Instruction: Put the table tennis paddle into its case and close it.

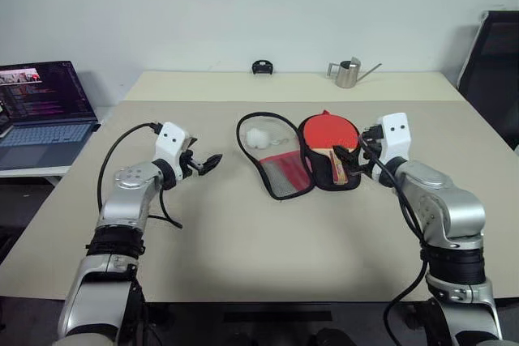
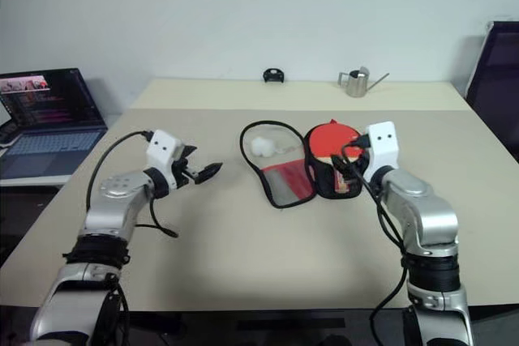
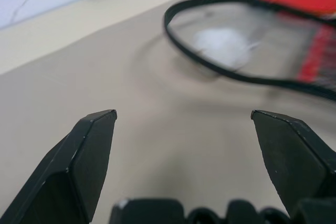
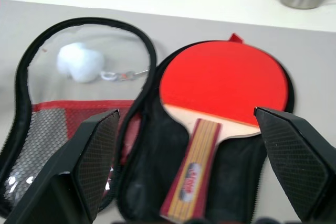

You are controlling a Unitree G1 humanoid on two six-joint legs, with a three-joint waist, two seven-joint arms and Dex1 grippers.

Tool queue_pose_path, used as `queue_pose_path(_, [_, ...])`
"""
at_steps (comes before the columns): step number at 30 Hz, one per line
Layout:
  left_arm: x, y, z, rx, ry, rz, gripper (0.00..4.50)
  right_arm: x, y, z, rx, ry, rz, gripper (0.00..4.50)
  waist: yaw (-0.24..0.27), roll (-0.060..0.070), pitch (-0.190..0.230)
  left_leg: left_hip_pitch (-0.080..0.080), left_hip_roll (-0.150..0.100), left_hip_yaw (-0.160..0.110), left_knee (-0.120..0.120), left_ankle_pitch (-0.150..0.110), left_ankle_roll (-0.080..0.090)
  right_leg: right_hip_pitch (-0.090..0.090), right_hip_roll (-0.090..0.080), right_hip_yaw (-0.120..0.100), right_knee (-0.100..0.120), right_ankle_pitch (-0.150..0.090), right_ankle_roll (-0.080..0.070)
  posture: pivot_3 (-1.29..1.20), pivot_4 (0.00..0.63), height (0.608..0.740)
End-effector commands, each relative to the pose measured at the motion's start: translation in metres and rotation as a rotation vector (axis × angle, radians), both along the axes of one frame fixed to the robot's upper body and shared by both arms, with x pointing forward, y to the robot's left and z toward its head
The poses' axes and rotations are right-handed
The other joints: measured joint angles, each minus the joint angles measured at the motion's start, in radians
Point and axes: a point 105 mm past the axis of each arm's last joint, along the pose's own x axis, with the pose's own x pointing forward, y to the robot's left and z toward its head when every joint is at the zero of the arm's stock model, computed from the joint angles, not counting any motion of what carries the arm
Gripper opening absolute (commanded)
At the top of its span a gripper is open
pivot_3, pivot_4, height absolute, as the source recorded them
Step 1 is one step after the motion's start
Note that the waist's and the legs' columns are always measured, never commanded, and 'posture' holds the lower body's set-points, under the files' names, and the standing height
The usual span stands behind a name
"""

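My left arm reaches forward on the left side, forearm bent inward, and my left gripper (image 1: 212, 160) points toward the right with its two black fingers (image 3: 86, 156) spread wide apart, holding nothing. My right arm reaches forward on the right side, elbow low, wrist raised. My right gripper (image 4: 191, 166) points toward the far side, fingers (image 4: 92, 156) spread just as wide, empty too.

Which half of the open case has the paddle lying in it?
The black-lined half of the case, nearer the right gripper, holds the table tennis paddle; the clear and mesh half holds none.
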Motion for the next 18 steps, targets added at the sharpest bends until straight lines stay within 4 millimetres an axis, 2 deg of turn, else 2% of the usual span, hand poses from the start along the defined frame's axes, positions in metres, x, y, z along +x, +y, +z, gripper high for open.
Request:
queue_pose_path(1, [0.012, -0.006, 0.003, 0.014, -0.032, 0.017, 4.5, -0.007, 0.005, 0.026, 0.004, -0.088, 0.086, 4.48, 0.001, 0.0, 0.0, 0.0, 0.0, 0.0, 0.0, 0.0, 0.0, 0.0, 0.0, 0.0, -0.001, 0.0, 0.0, 0.0, 0.15, 0.74])
queue_pose_path(3, [0.021, -0.02, -0.009, -0.036, 0.012, 0.025, 4.5, -0.019, 0.009, 0.021, -0.088, -0.089, 0.211, 4.48, 0.006, 0.0, 0.0, -0.001, 0.0, 0.0, 0.0, 0.0, 0.0, 0.0, 0.0, -0.001, -0.001, 0.0, 0.0, 0.0, 0.15, 0.74])
queue_pose_path(6, [0.029, -0.037, -0.019, -0.046, 0.052, 0.011, 4.5, -0.027, 0.001, 0.017, -0.189, -0.091, 0.29, 4.48, 0.016, -0.002, 0.0, -0.004, -0.002, -0.002, 0.002, 0.0, 0.0, 0.0, -0.001, -0.004, -0.003, 0.0, 0.0, 0.0, 0.15, 0.74])
queue_pose_path(10, [0.034, -0.055, -0.025, -0.036, 0.075, -0.029, 4.5, -0.036, -0.008, 0.029, -0.209, -0.113, 0.368, 4.48, 0.014, -0.003, 0.001, -0.005, -0.003, -0.001, 0.002, 0.0, 0.0, -0.001, -0.002, -0.003, -0.003, 0.0, 0.001, 0.0, 0.15, 0.74])
queue_pose_path(18, [0.038, -0.079, -0.025, -0.027, 0.09, -0.083, 4.5, -0.06, -0.009, 0.058, -0.154, -0.115, 0.526, 4.48, 0.003, -0.004, 0.002, -0.005, -0.002, -0.001, 0.002, 0.0, 0.0, -0.001, -0.002, -0.003, -0.003, 0.0, 0.001, 0.0, 0.15, 0.74])
